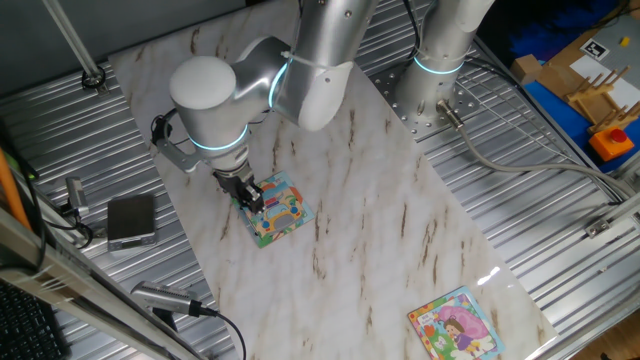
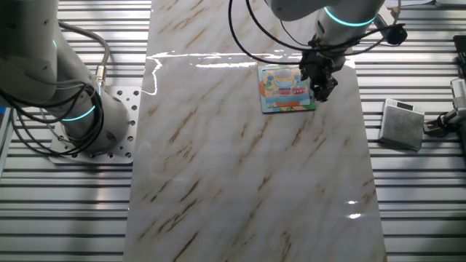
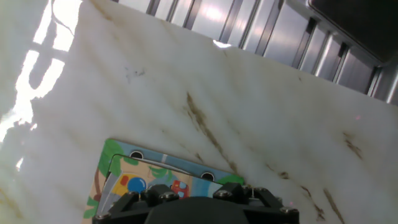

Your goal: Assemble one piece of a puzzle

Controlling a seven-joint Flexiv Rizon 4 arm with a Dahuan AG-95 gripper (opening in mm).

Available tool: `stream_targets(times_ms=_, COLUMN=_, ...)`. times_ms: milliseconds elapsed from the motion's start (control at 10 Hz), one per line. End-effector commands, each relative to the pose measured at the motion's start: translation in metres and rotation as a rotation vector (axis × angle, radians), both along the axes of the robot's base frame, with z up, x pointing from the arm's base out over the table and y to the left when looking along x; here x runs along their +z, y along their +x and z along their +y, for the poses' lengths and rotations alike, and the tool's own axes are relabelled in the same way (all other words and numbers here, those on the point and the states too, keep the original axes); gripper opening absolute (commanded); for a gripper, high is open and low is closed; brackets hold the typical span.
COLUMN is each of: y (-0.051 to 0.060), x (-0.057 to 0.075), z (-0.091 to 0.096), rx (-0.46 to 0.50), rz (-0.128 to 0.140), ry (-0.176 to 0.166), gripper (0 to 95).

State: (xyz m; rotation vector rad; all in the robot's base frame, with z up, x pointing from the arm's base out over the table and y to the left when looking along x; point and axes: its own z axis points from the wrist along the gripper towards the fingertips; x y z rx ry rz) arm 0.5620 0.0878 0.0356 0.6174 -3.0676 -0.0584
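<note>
Hand view, puzzle directly beneath end effector

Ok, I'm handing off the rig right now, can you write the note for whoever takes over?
Gripper: down at the puzzle, over its edge nearest the grey box. The fingers are partly open.
Piece: the inner picture panel, lying on the puzzle frame.
Puzzle: flat on the marble table, mid-table. The other puzzle, with the girl, lies at a far corner, untouched.
Done: arm brought to the puzzle.
Left: confirm the piece is seated, then lift clear.
</note>
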Motion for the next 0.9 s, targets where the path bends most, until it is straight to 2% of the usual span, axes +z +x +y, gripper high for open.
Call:
stream_targets(times_ms=100, y=0.001, x=0.000, z=0.001, rx=-0.016, rz=-0.001, ry=0.002, gripper=57.0)
stream_targets(times_ms=400, y=0.001, x=0.000, z=0.001, rx=-0.020, rz=0.005, ry=-0.019, gripper=57.0)
stream_targets(times_ms=500, y=0.002, x=0.001, z=-0.009, rx=-0.006, rz=0.008, ry=-0.022, gripper=57.0)
stream_targets(times_ms=600, y=0.004, x=0.001, z=-0.024, rx=0.008, rz=0.010, ry=-0.023, gripper=38.0)
stream_targets(times_ms=700, y=0.011, x=0.000, z=-0.050, rx=0.043, rz=0.010, ry=-0.023, gripper=38.0)
stream_targets(times_ms=800, y=0.014, x=-0.001, z=-0.062, rx=0.064, rz=0.009, ry=-0.021, gripper=38.0)
stream_targets(times_ms=900, y=0.019, x=-0.003, z=-0.083, rx=0.091, rz=0.008, ry=-0.023, gripper=38.0)
